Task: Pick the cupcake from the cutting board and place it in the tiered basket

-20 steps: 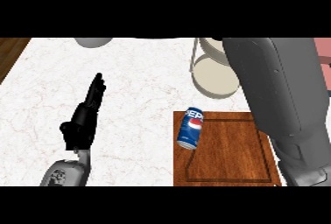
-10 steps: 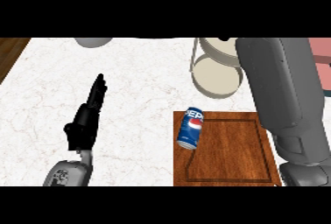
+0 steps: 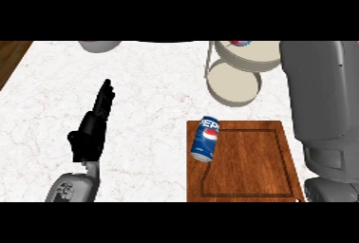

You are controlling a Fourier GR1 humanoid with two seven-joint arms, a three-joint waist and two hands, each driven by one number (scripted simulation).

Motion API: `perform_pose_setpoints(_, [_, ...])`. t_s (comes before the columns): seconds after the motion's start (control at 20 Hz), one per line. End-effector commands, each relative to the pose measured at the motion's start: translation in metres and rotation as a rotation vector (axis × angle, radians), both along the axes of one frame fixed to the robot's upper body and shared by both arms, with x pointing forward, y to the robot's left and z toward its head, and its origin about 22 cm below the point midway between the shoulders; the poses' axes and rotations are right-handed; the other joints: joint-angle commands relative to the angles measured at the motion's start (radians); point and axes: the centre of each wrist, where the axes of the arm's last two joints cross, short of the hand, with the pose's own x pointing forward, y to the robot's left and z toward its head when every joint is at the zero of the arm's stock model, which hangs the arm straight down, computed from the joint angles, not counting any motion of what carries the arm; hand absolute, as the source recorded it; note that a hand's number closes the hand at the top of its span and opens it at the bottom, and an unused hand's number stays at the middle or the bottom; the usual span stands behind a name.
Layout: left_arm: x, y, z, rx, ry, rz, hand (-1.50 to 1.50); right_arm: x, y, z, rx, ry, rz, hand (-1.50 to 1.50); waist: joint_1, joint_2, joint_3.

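The wooden cutting board (image 3: 249, 166) lies at the lower right of the counter, and no cupcake shows on it. The cream tiered basket (image 3: 237, 86) stands beyond it at the top right. A small red and blue bit (image 3: 238, 43) sits inside the upper tier, cut off by the view's top. I cannot tell what it is. My left hand (image 3: 91, 129) rests open on the counter at the left, fingers straight and pointing away. My right forearm (image 3: 322, 109) runs up the right side past the basket, and its hand is out of view.
A blue Pepsi can (image 3: 206, 138) lies on its side over the board's left rim. The rim of a grey bowl (image 3: 98, 46) shows at the top left. White marble counter (image 3: 161, 95) spreads between my left hand and the board.
My right forearm has shifted to the right, uncovering more of the basket's upper tier. The left hand, can and board have not moved.
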Motion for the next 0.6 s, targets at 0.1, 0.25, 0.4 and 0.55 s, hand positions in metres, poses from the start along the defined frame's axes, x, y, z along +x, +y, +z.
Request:
perform_pose_setpoints(0.1, [-0.004,0.007,0.001,0.021,0.001,0.019,0.0,-0.018,-0.069,0.017,0.124,-0.118,-0.177,-1.5,-0.014,-0.005,0.0])
perform_pose_setpoints(0.25, [-0.01,0.016,-0.002,0.002,0.007,0.021,0.0,-0.041,-0.09,0.017,0.223,-0.131,-0.252,-1.5,-0.026,-0.011,0.0])
perform_pose_setpoints(0.4, [-0.015,0.01,-0.015,0.018,0.012,0.05,0.0,-0.076,-0.13,0.014,0.298,-0.198,-0.264,-1.5,-0.046,-0.014,0.001])
perform_pose_setpoints(0.55, [-0.009,0.011,-0.004,0.01,0.01,0.053,0.0,-0.12,-0.15,-0.014,0.308,-0.204,-0.249,-1.5,-0.061,-0.017,0.001])
